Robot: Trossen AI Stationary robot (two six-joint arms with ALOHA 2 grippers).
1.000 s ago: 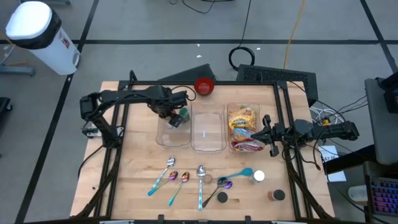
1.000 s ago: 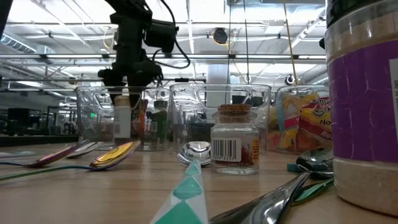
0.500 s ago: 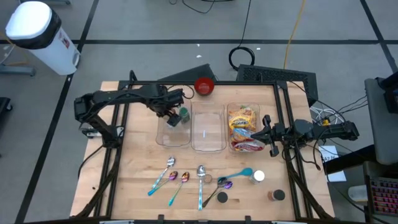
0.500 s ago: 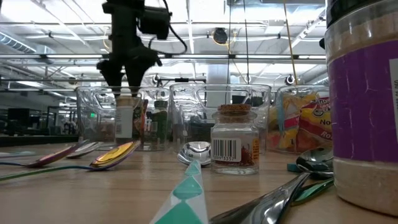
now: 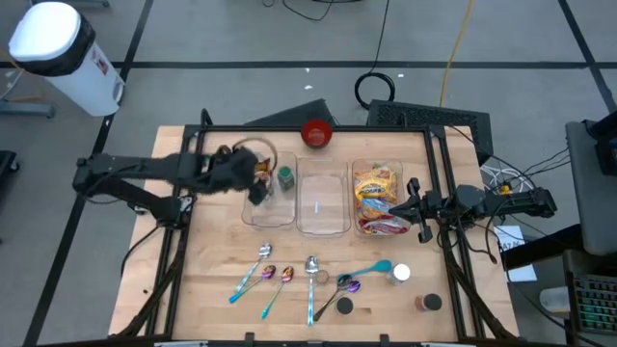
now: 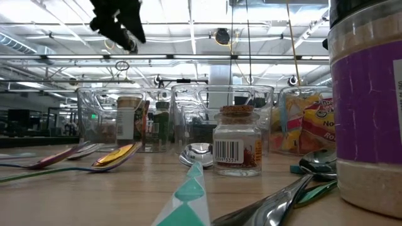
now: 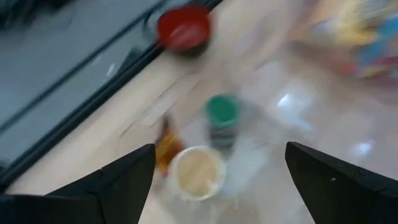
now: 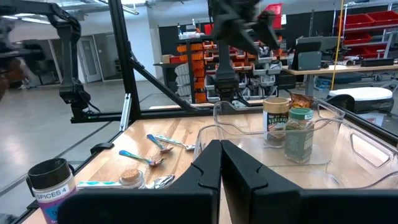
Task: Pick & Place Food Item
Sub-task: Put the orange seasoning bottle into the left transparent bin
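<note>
The green-lidded spice jar (image 5: 285,178) stands upright in the left clear bin (image 5: 268,214), beside a tan-lidded jar (image 7: 198,172). The left tool (image 5: 258,188) hangs above, fingers apart.

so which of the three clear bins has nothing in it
The middle clear plastic bin looks empty. The left clear bin holds spice jars, including a green-lidded jar, and the right clear bin holds colourful snack packets.

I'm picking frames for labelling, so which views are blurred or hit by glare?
Left wrist view: motion-smeared throughout, green-lidded jar and red bowl soft. High view: left gripper streaked, the rest crisp. Low view: near purple-labelled jar out of focus, ceiling lights glaring. Right wrist view: sharp.
</note>
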